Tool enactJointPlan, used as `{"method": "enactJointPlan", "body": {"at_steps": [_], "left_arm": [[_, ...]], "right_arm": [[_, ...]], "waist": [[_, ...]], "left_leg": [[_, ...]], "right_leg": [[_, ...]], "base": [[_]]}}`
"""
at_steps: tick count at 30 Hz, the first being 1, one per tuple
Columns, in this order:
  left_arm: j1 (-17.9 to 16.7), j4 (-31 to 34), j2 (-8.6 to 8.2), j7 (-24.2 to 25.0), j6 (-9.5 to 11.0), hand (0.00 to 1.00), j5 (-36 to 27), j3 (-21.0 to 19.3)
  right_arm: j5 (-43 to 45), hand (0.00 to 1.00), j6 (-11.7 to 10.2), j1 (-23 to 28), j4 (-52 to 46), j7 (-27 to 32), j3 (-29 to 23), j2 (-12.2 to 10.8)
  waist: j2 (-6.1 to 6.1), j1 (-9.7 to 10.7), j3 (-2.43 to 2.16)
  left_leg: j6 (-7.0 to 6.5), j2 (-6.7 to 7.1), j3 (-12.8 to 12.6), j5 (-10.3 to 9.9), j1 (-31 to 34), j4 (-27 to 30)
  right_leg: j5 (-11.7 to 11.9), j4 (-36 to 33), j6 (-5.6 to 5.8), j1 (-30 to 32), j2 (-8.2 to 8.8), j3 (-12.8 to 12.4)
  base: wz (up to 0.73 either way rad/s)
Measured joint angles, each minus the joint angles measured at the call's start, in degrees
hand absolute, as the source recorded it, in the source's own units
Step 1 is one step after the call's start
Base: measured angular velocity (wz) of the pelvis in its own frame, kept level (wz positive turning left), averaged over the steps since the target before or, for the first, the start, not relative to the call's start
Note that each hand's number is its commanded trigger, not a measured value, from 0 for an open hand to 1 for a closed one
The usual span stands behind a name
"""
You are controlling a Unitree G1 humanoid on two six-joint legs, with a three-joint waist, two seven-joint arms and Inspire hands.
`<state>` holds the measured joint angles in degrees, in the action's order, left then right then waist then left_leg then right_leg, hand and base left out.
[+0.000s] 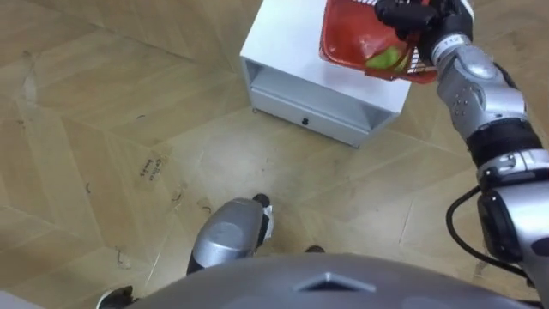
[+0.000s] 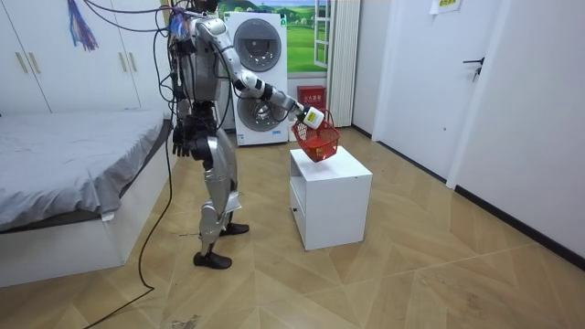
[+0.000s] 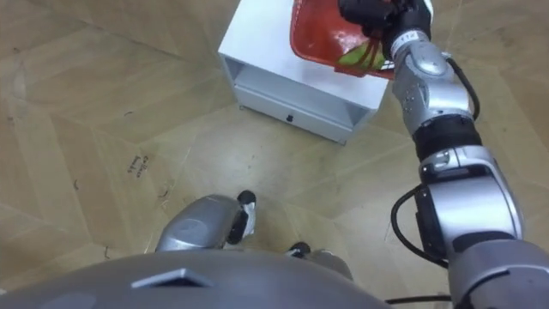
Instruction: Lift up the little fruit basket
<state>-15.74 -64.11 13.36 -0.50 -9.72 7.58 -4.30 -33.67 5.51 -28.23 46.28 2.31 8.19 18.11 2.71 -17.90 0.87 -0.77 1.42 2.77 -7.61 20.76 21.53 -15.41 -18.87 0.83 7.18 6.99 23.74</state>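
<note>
1. Over the white cabinet [image 1: 287,47], at the robot's front right: the red fruit basket [image 1: 350,34] hangs tilted from the right hand [image 1: 413,15]. The hand's dark fingers are curled round the basket's upper rim or its handle; which of the two cannot be told. A green fruit [image 1: 386,58] lies in the low side.
2. Risk, spill: the tilt puts the fruit against the lowest wall. More tilt, or a jerk in the lift, could roll it over the rim to the floor [image 1: 103,129].
3. Risk, slip: the hold sits on one side, so the load hangs off-centre. The basket may swing or twist in the hand.
4. Risk, snag: in the room view the basket's lower edge looks close to the cabinet top; whether it is clear cannot be told. A sideways pull could catch it.
5. Risk, balance: the right arm is stretched far out from a standing body near the bed [image 2: 73,155]. The left hand [image 2: 183,139] hangs by the hip; it is open.
</note>
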Motion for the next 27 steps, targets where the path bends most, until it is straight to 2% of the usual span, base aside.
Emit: {"method": "enactJointPlan", "body": {"at_steps": [3, 6, 8, 9, 12, 14, 15, 17, 19, 21, 22, 24, 25, 26, 27], "left_arm": [[0.11, 0.00, 0.18, -0.10, 0.29, 0.00, -0.03, 0.07], [0.50, 0.03, 0.12, 0.01, 0.47, 0.00, -0.01, 0.17], [0.52, 0.10, 0.15, 0.08, 0.50, 0.00, 0.00, 0.31], [0.53, 0.13, 0.34, 0.28, 0.52, 0.00, 0.07, 0.95], [0.32, -0.10, 0.33, 1.60, 0.46, 0.00, 0.16, 1.73], [0.21, -0.05, 0.11, 1.97, 0.52, 0.00, 0.00, 2.28], [-0.03, -0.26, 0.07, 2.33, 0.87, 0.00, -0.14, 2.42], [-0.34, -0.09, 0.17, 2.34, 1.50, 0.00, -0.28, 2.71], [0.26, -0.26, 0.20, 2.25, 2.19, 0.00, -0.62, 2.83], [1.82, 0.02, 0.15, 2.16, 3.10, 0.00, -0.65, 3.71], [3.30, 0.03, 0.23, 1.86, 3.66, 0.00, -1.19, 4.65], [4.96, 0.00, 0.22, 1.39, 3.91, 0.00, -1.23, 5.80], [5.50, -0.01, 0.19, 1.05, 3.93, 0.00, -1.23, 6.39], [5.50, -0.02, 0.06, 1.04, 3.95, 0.00, -1.20, 6.52], [5.41, -0.04, -0.05, 1.05, 3.94, 0.00, -1.18, 6.59]], "right_arm": [[-0.39, 1.00, 0.01, -0.14, 3.78, -0.08, 0.00, 0.72], [-1.88, 1.00, 0.09, -0.66, 7.80, -0.58, -0.05, 1.73], [-2.06, 1.00, 0.10, -1.58, 9.02, -0.97, -0.38, 1.81], [-2.12, 1.00, 0.10, -2.49, 9.99, -1.42, -0.38, 1.85], [-2.28, 1.00, 0.16, -2.82, 11.48, -2.14, -0.91, 1.99], [-2.33, 1.00, 0.36, -2.69, 11.85, -2.26, -0.97, 2.07], [-2.26, 1.00, 0.40, -2.56, 11.85, -2.51, -0.93, 2.06], [-1.65, 1.00, 0.57, -2.44, 12.14, -2.78, -0.50, 2.04], [-1.72, 1.00, 0.53, -2.44, 12.33, -3.31, -0.50, 2.04], [-1.34, 1.00, 0.09, -2.47, 13.01, -4.45, -0.54, 2.38], [-1.30, 1.00, 0.07, -2.51, 13.67, -4.77, -0.56, 2.52], [-0.98, 1.00, 0.09, -2.49, 14.04, -5.00, -0.56, 2.52], [-0.98, 1.00, 0.02, -2.48, 14.07, -5.03, -0.58, 2.56], [-1.00, 1.00, -0.01, -2.43, 14.52, -5.12, -0.61, 2.60], [-1.08, 1.00, -0.03, -2.48, 14.57, -5.15, -0.70, 2.66]], "waist": [[-0.04, -0.29, 0.13], [0.06, -0.75, 0.52], [0.12, -1.05, 0.69], [0.23, -1.20, 0.92], [0.25, -1.38, 1.00], [0.17, -1.19, 1.07], [0.06, -1.33, 1.15], [-0.18, -1.15, 1.44], [-0.62, -1.22, 1.62], [-1.31, -0.81, 1.88], [-1.68, -1.06, 2.01], [-2.27, -0.99, 1.90], [-2.59, -0.64, 1.79], [-3.10, -0.22, 1.24], [-3.34, -0.26, 0.95]], "left_leg": [[-0.18, 0.61, 0.31, 0.08, 0.51, -0.13], [-0.48, 1.45, 0.59, 0.24, 1.27, -0.07], [-0.58, 1.47, 0.49, 0.19, 2.03, 0.16], [-0.64, 1.48, 0.48, 0.15, 2.33, 0.31], [-1.36, 1.86, 0.30, -0.67, 2.34, 1.37], [-2.01, 2.72, 0.07, -1.13, 1.73, 1.66], [-2.55, 3.44, -0.29, -1.57, 0.97, 1.86], [-3.94, 4.48, -2.02, -2.93, -1.44, 2.28], [-4.63, 4.91, -2.26, -3.90, -2.50, 3.18], [-5.07, 5.17, -1.41, -4.20, -2.35, 4.16], [-5.13, 4.69, -1.23, -4.16, -1.94, 4.12], [-5.19, 4.23, -1.26, -4.12, -1.46, 4.20], [-5.21, 4.27, -1.30, -4.14, -1.60, 4.17], [-5.16, 4.23, -0.86, -4.15, -2.17, 3.78], [-5.07, 3.99, -0.93, -4.15, -2.46, 3.35]], "right_leg": [[-0.40, -1.22, 0.57, 0.91, 0.75, 0.02], [-1.22, -2.99, 0.86, 2.21, 1.84, 0.03], [-1.22, -3.11, 0.86, 2.89, 1.93, 0.03], [-1.22, -3.13, 0.86, 3.14, 1.95, 0.02], [-1.66, -4.02, 1.47, 2.80, 2.57, 0.17], [-2.31, -6.63, 2.18, 3.12, 4.03, 0.12], [-2.57, -10.29, 2.56, 4.00, 5.39, -0.18], [-2.41, -19.17, 2.69, 6.21, 8.05, -2.57], [-2.00, -20.84, 3.22, 6.28, 8.85, -3.19], [-2.07, -20.96, 3.27, 6.77, 8.74, -3.42], [-2.76, -18.83, 3.25, 8.19, 7.73, -4.37], [-2.42, -13.81, 2.81, 11.12, 5.65, -5.01], [0.81, -10.09, 1.74, 12.33, 4.57, -5.35], [3.95, -8.90, 0.78, 12.28, 3.72, -6.09], [4.22, -7.92, 0.48, 11.49, 3.32, -5.92]], "base": [[0.07], [0.07], [0.00], [0.03], [0.07], [0.02], [-0.09], [-0.17], [-0.14], [0.00], [0.00], [0.04], [0.20], [0.11], [0.05]]}}
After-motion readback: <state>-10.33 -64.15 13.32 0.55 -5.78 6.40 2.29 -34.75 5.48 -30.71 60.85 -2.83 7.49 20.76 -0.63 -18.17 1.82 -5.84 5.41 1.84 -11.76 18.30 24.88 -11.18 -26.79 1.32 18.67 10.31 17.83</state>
